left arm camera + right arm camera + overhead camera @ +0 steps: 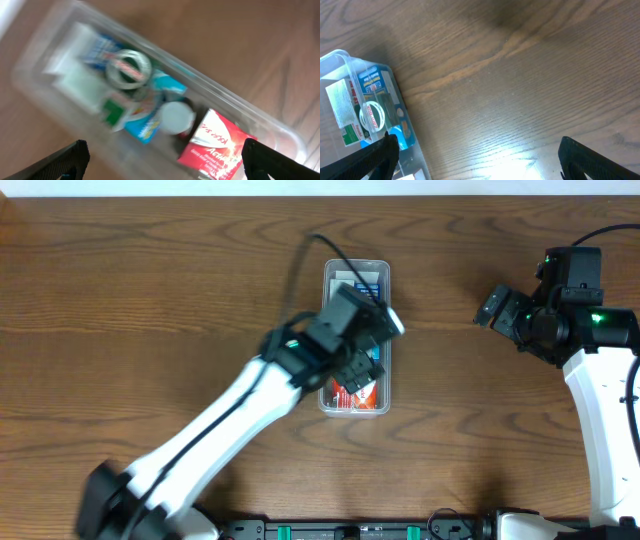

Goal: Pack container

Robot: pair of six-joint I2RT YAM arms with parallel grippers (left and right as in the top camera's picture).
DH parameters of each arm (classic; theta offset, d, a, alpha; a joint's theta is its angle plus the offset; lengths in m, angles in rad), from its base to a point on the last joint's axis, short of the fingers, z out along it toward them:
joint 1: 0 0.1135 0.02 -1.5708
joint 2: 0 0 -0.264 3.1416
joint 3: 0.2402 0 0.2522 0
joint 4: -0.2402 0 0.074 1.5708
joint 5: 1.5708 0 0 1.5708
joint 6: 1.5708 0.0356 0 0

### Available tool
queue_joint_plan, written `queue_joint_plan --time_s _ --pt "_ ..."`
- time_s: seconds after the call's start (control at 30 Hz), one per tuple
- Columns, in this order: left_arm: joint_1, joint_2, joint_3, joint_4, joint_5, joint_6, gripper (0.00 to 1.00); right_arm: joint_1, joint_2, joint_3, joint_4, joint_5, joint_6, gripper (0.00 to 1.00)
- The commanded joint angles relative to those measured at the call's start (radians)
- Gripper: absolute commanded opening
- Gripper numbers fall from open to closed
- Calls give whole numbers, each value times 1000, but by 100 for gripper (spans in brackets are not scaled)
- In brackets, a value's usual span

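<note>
While the clear plastic container (384, 280) sits lengthwise at the middle of the wooden table (150, 280), the left gripper (164, 150) hangs directly above its nearer half, fingers spread wide with nothing between them, a stance that suits a drop into it rather than a grip. Inside lie a red-and-white box (215, 142), a blue packet (145, 125), a ring-shaped roll (129, 67) with a red-and-white label and a white cap (176, 117), crowded so that little bare floor shows. The right gripper (480, 150), likewise wide open and empty, waits well apart over bare wood to the container's right, blocking nothing; the left arm (230, 420) itself hides much of the container from above
</note>
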Motion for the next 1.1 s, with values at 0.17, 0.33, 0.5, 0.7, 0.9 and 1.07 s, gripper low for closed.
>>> queue_joint_plan --time_s 0.17,0.33,0.5,0.7,0.9,1.07 --pt "255 -218 9 -192 -301 -510 98 -6 -16 2 -1 -3 6 99" --pt "505 -225 8 -244 -301 -628 98 -6 -16 2 -1 -3 6 99" --pt "665 -216 8 -251 -253 -636 98 -6 -16 2 -1 -3 6 99" --pt "726 -215 5 -254 -253 -635 98 -6 -16 2 -1 -3 6 99" --pt "725 -215 5 -255 -253 -635 98 -6 -16 2 -1 -3 6 99" --pt "725 -215 5 -254 -253 -635 98 -6 -16 2 -1 -3 6 99"
